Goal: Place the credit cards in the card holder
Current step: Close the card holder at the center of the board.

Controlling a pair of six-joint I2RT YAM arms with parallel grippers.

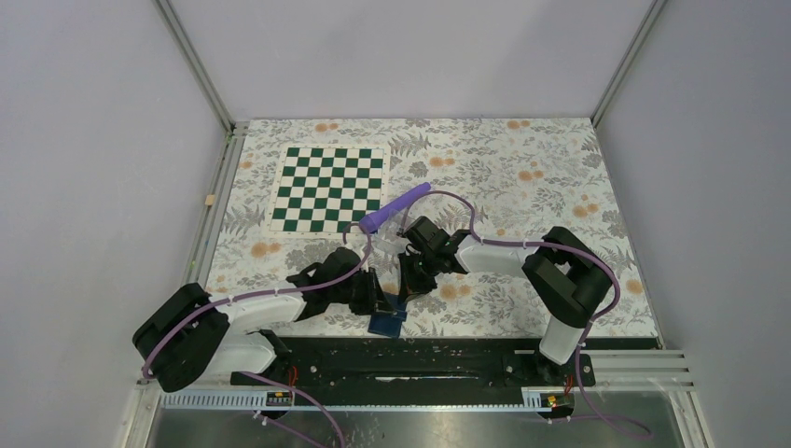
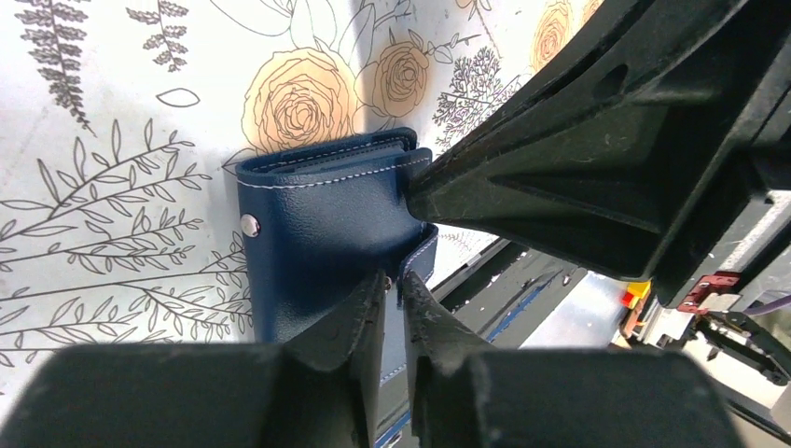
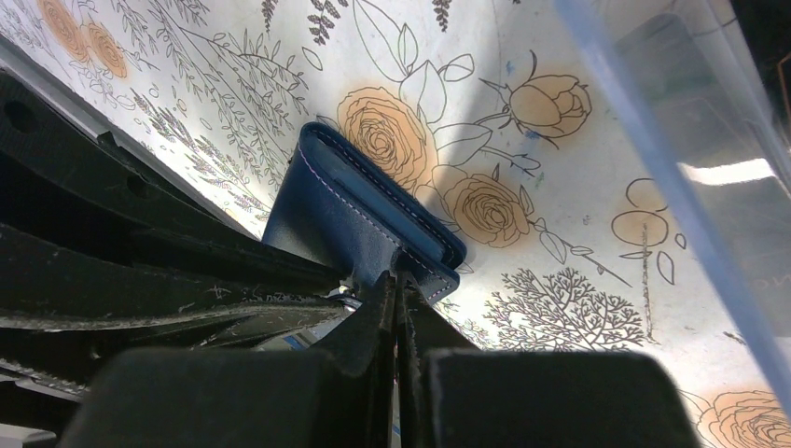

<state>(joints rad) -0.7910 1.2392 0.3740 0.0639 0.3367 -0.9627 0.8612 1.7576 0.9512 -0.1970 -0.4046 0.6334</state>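
From above, the card holder [image 1: 386,324] sits right at the near edge of the flowered surface [image 1: 522,187], just ahead of the arm bases. Both arms are folded in over it. The left end effector [image 1: 381,310] comes at it from the left, the right end effector [image 1: 403,297] from behind and to the right, and neither is clearly nearer. How either one grips is too small to read here.

The left wrist camera looks down its own fingers [image 2: 373,317]. They are nearly together, pinched on the free edge of a navy flap, with the card holder [image 2: 317,224] directly ahead of them. Its long side runs away from the camera and its snap stud [image 2: 249,224] faces left. The right end effector [image 2: 420,191] meets the upper flap.

The right wrist camera shows its fingers [image 3: 373,308] pressed shut on the stitched edge of the card holder [image 3: 345,219], which looks tipped up off the surface. This view catches the clear tray [image 3: 653,121] to the right. I'd say the next move is pulling the flaps apart, and I can spot no card anywhere.
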